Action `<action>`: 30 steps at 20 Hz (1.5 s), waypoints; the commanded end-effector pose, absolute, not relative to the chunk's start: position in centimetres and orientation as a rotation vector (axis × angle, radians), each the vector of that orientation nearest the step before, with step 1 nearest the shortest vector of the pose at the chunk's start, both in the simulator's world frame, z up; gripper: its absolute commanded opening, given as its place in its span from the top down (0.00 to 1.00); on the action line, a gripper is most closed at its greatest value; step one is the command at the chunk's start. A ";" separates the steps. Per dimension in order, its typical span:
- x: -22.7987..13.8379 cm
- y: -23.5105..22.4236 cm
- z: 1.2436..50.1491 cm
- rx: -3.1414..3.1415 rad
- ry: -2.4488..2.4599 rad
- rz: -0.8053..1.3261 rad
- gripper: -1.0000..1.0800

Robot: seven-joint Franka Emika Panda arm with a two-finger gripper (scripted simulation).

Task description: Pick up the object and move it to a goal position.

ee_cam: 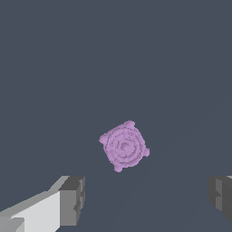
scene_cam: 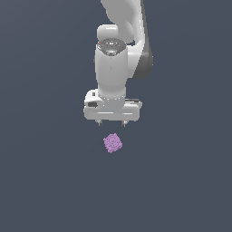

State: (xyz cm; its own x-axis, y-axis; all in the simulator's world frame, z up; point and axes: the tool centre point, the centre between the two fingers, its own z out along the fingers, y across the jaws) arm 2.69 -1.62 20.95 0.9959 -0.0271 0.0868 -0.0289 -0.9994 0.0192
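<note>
All around is one plain dark blue-gray color. The ground (scene_cam: 50, 190) is flat and smooth, with no lines or marks on it. It looks the same in both views. No walls, windows or furniture show. The light is soft and even, with only very faint shade.

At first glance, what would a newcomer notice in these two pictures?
The white arm stands out first, hanging from the top of the exterior view against a plain dark grey ground. Next comes the small purple lump just below the gripper, not touching it. In the wrist view the lump shows ringed swirls, and the grey fingers stand wide apart, holding nothing.
</note>
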 end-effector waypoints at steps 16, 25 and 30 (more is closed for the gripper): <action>3.0 -1.9 18.3 3.111 0.139 0.102 0.04; 3.1 -1.8 13.3 3.088 0.457 0.043 0.04; 3.0 -1.7 11.0 3.073 0.602 0.019 0.04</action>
State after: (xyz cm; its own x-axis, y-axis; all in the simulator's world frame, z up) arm 2.98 -1.78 11.68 0.9362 0.3511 0.0133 0.3509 -0.9363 0.0159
